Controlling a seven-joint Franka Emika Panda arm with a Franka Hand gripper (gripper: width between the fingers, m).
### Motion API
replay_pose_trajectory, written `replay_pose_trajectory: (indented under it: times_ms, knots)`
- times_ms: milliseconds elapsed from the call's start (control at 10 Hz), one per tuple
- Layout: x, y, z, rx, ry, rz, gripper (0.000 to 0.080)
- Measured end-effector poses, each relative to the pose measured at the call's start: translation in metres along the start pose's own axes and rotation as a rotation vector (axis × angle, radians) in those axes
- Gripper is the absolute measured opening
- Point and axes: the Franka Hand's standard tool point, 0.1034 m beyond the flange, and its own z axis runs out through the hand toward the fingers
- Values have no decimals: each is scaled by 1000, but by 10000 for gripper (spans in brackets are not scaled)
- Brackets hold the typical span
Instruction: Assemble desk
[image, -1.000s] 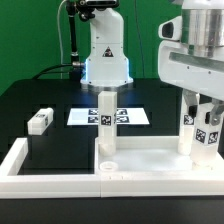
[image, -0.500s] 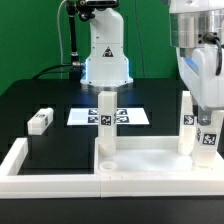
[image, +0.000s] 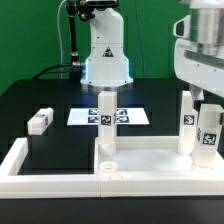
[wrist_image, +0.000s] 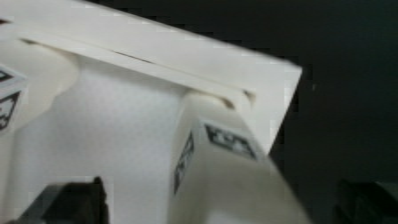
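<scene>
Seeing desk top (image: 150, 160) on the table (image: 35, 95), first leg (image: 107, 125) and second leg (image: 187, 125) upright on it. Third leg (image: 208, 135) stands between my jaws at the exterior view's right; cannot tell whether they grip. Fourth leg (image: 40, 121) lies apart.

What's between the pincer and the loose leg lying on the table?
The pincer is over the right leg on the top, at the exterior view's right. The loose leg lies far left. The next leg and middle leg stand upright roughly in that line; depth unclear, so lifting over them looks safest.
</scene>
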Motion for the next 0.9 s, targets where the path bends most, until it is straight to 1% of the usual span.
replay_pose_trajectory:
  times_ms: [100, 200, 300, 500, 600, 700, 800, 900]
  knots:
    - [-8, 3, 0, -4, -3, -111, 647]
    - [-5, 3, 0, -4, -4, -123, 647]
    - [-3, 3, 1, -5, -2, -232, 648]
    - [-2, 3, 1, -5, -1, -366, 648]
    - [13, -2, 2, 15, 24, -662, 648]
    - [20, -1, 7, 35, 48, -843, 648]
    - [18, -6, 8, 55, 79, -965, 648]
    - [23, 4, 15, 66, 104, -1006, 648]
